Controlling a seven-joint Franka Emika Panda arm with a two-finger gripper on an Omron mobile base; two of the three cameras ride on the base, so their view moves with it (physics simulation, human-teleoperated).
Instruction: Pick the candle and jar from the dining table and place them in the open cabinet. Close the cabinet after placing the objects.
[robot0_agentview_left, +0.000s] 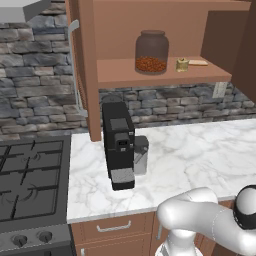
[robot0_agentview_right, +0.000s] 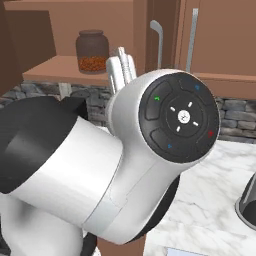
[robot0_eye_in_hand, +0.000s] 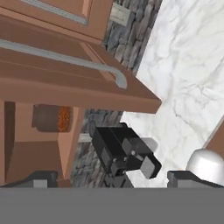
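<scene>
The jar (robot0_agentview_left: 151, 51) of reddish-brown granules stands on the shelf of the open cabinet (robot0_agentview_left: 160, 75). The tiny tan-gold candle (robot0_agentview_left: 182, 64) sits just to its right. The jar (robot0_agentview_right: 92, 51) shows again past my arm in the right base view. In the rolled hand view the jar (robot0_eye_in_hand: 52, 118) lies inside the cabinet, behind an open door (robot0_eye_in_hand: 65, 85) with a silver bar handle (robot0_eye_in_hand: 65, 59). My gripper (robot0_eye_in_hand: 116, 180) is open and holds nothing, well apart from that door. The dining table is out of view.
A black coffee machine (robot0_agentview_left: 118, 145) stands on the marble counter (robot0_agentview_left: 200, 155) below the cabinet. A stove (robot0_agentview_left: 30, 185) lies to its left. The cabinet's left door (robot0_agentview_left: 75, 65) swings out over the counter. My arm's big joint (robot0_agentview_right: 175, 117) blocks much of the right base view.
</scene>
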